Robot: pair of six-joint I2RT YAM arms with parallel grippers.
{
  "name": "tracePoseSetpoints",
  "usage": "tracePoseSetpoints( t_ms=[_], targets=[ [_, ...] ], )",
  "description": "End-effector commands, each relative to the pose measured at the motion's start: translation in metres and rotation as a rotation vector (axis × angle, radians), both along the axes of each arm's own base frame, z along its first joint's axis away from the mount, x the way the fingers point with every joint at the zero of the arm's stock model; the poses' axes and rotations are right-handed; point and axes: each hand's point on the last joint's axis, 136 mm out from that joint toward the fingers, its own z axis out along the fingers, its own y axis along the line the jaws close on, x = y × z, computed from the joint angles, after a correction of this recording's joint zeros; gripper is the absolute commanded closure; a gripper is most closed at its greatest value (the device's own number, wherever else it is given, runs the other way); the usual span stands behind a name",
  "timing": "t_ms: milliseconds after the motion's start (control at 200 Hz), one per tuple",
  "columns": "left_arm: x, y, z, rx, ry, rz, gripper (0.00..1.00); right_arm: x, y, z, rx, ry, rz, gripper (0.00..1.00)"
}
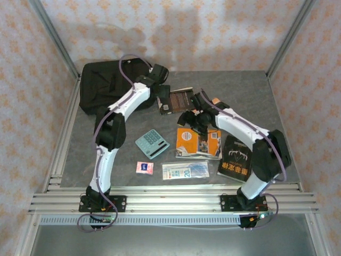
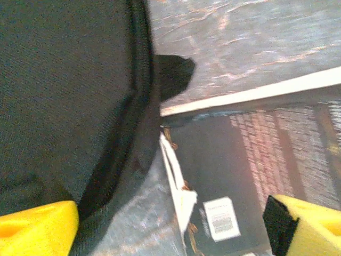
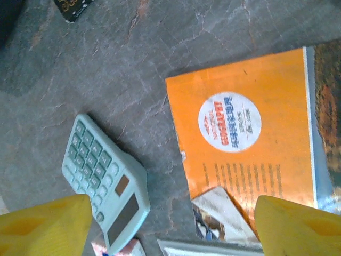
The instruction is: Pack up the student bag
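Student bag [image 1: 106,88] far left; left gripper [image 2: 170,226] alongside

- Top external: high, looking down on the whole surface [image 1: 250,90].
- Left wrist: close over backpack [image 2: 64,80] edge.
- Right wrist: close above calculator [image 3: 104,181], shared with top external.

- A pale green calculator [image 1: 152,143] lies tilted on the grey table [image 1: 256,96] in front of me, keys up.
- To its right I see an orange geography magazine [image 1: 198,142] with a round white badge.
- A black book [image 1: 235,157] with yellow lettering lies just beside the magazine, on its right.
- Farther back is a dark brown book [image 1: 178,100] with a white barcode label.
- Near the front edge lie a small pink packet [image 1: 144,168] and a flat pack marked 20 [image 1: 185,170].
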Motion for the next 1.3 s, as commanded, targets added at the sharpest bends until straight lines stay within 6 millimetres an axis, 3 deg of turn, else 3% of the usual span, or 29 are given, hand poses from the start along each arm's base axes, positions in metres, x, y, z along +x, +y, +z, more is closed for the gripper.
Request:
tracePoseSetpoints(
  t_ms=[0,55,105,220,375,530,716,831,911,1056,1251,1296],
  targets=[
    [0.009,0.037,-0.006,0.19,-0.009,0.063,0.2,-0.025,-0.011,0.001,-0.014,0.025,0.02,0.22],
    [0.013,0.036,-0.008,0.204,-0.019,0.054,0.36,-0.029,-0.014,0.005,-0.007,0.014,0.022,0.26],
    [0.016,0.031,-0.005,0.217,-0.032,0.036,0.58,-0.031,-0.016,0.009,-0.007,0.003,0.027,0.3],
    [0.02,0.021,0.018,0.339,-0.103,-0.001,1.0,-0.034,-0.023,0.02,-0.034,-0.026,0.044,0.4],
    [0.015,0.011,0.066,0.435,-0.203,-0.01,1.0,-0.031,-0.035,0.046,-0.08,-0.099,0.044,0.42],
    [-0.001,0.016,0.133,0.409,-0.303,0.024,1.0,-0.029,-0.052,0.074,-0.147,-0.157,0.022,0.42],
    [-0.038,0.027,0.201,0.373,-0.376,0.038,1.0,-0.027,-0.073,0.117,-0.185,-0.271,-0.041,0.42],
    [-0.074,0.022,0.234,0.283,-0.403,-0.01,1.0,-0.029,-0.091,0.137,-0.234,-0.322,-0.103,0.36],
    [-0.102,0.006,0.234,0.207,-0.372,-0.087,1.0,-0.033,-0.099,0.148,-0.25,-0.344,-0.109,0.37],
    [-0.162,-0.02,0.214,0.146,-0.289,-0.219,1.0,-0.041,-0.104,0.167,-0.195,-0.405,-0.145,0.37],
    [-0.229,-0.038,0.181,-0.001,-0.236,-0.328,1.0,-0.044,-0.094,0.15,-0.15,-0.351,-0.133,0.36],
    [-0.241,-0.042,0.173,-0.012,-0.221,-0.356,1.0,-0.048,-0.097,0.153,-0.133,-0.369,-0.147,0.36]
  ],
)
